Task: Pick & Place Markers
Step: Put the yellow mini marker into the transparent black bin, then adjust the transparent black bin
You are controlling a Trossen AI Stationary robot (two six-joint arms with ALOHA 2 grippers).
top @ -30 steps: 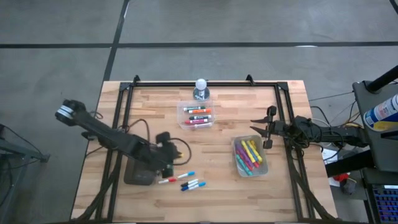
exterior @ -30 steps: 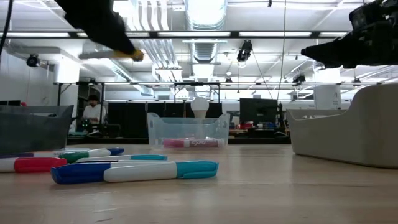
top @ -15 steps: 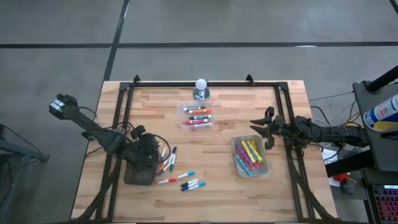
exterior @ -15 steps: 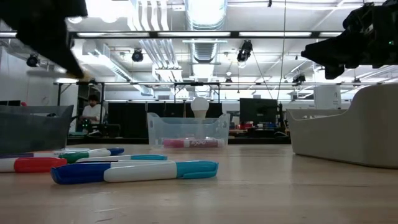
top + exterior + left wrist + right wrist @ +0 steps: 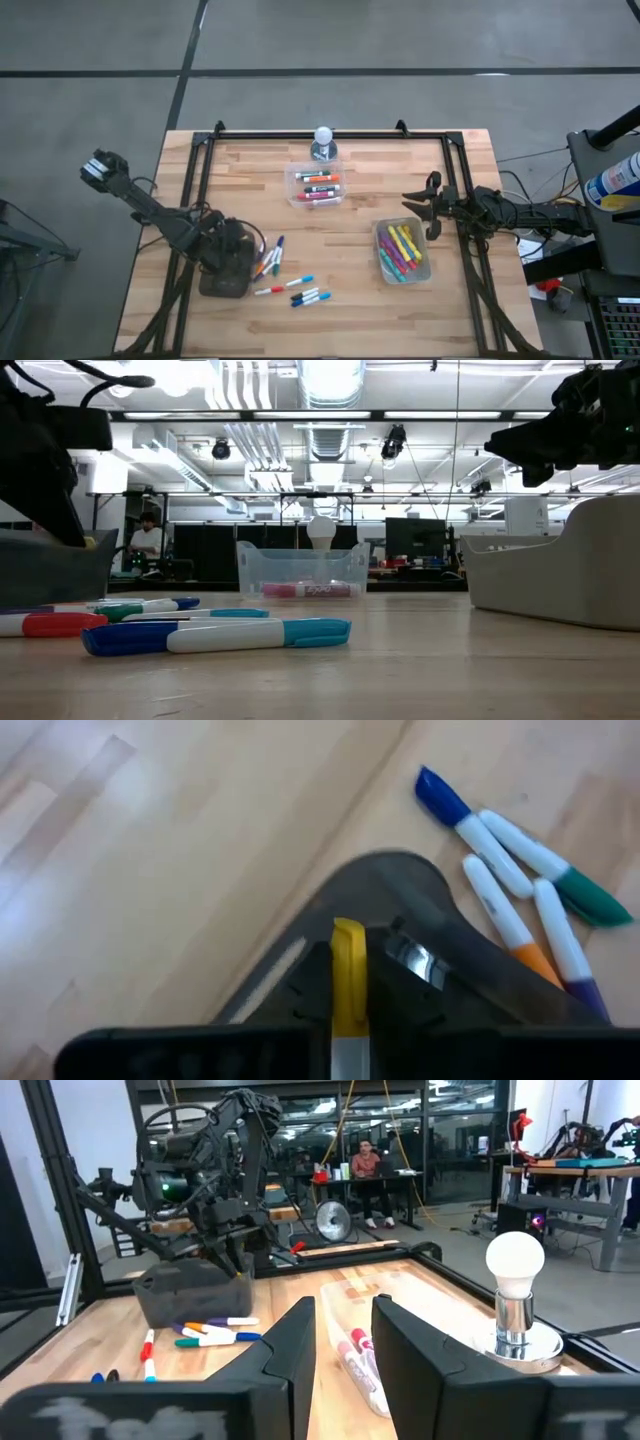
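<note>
Marker (image 5: pixel 348 970) (yellow cap only) half-hidden

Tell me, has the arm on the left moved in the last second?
Yes. The left gripper swung back from beside the loose markers to over the dark tray, holding a yellow marker.

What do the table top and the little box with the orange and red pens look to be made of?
The table top looks like pale wood in jointed strips with visible grain, matte. The little box seems to be clear plastic: the markers inside show through its walls in the low view, which look faintly glossy.
</note>
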